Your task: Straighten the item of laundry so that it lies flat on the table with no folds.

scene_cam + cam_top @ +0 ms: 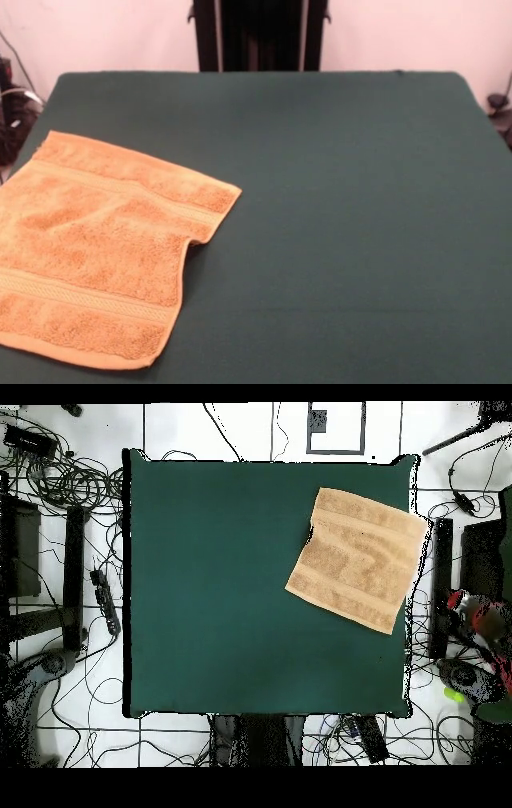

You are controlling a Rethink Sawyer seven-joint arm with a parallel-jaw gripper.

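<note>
The orange-tan terry towel lies on the dark green table at the left of the front view, reaching over the table's left edge. Its right edge buckles inward with a small fold near the middle. Woven border bands run across it near both ends. In the overhead view the towel sits at the table's upper right, turned at an angle, with a small notch on its left edge. No label shows. The gripper is out of the front view but visible in the overhead view, off the table's right edge.
The robot's black pedestal stands behind the table's far edge. Cables and equipment lie on the floor around the table.
</note>
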